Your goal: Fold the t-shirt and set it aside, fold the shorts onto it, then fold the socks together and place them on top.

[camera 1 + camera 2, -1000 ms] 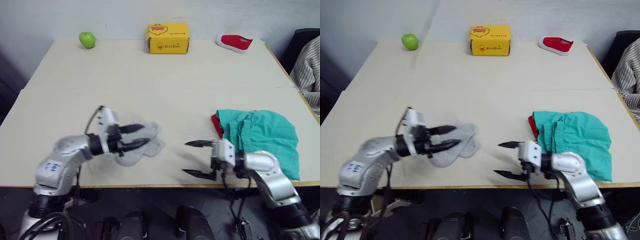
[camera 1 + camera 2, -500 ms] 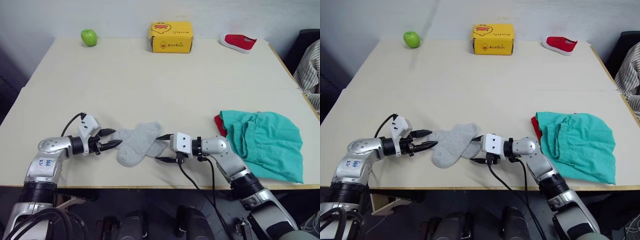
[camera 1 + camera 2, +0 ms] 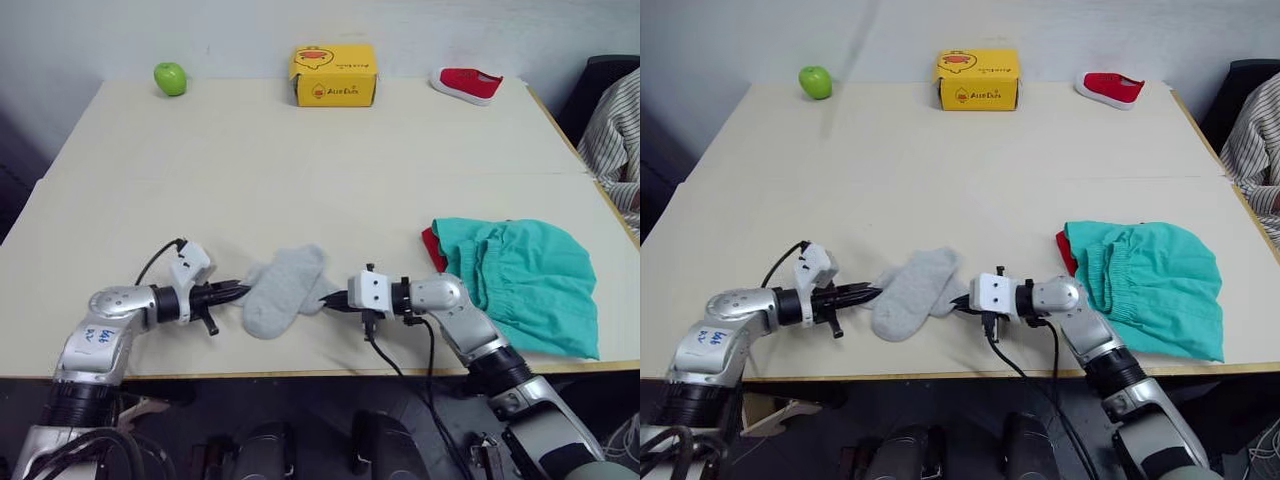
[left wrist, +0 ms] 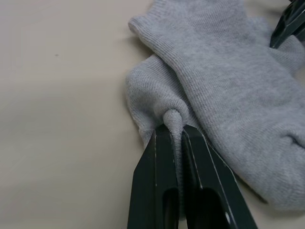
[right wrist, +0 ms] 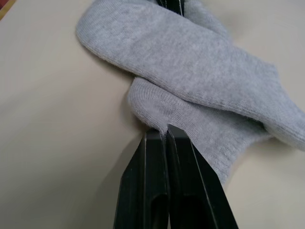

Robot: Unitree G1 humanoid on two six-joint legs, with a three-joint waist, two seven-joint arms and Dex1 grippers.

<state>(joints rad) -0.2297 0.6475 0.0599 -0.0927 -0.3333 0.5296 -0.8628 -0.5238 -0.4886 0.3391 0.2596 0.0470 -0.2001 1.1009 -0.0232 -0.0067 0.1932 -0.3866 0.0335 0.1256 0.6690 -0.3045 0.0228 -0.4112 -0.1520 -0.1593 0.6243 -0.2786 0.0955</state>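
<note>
The socks [image 3: 285, 290], two light grey ones lying crossed, rest on the table near its front edge. My left gripper [image 3: 238, 291] lies low on the table at their left side, shut on a pinch of sock cloth [image 4: 172, 119]. From the right, my right gripper [image 3: 330, 298] is shut on the lower sock's edge [image 5: 157, 117]. The teal-green shorts [image 3: 520, 280] lie folded at the front right, on top of the red t-shirt [image 3: 431, 247], of which just a corner sticks out at their left.
A green apple [image 3: 170, 78], a yellow box [image 3: 334, 75] and a small red shoe [image 3: 466, 84] stand along the table's far edge. A person's striped sleeve [image 3: 615, 130] is beside the table's right edge. The table's front edge [image 3: 300, 372] runs just below the socks.
Both grippers came down to the socks from either side, the right one moving left from beside the shorts. Their open fingers have closed on the sock cloth.
</note>
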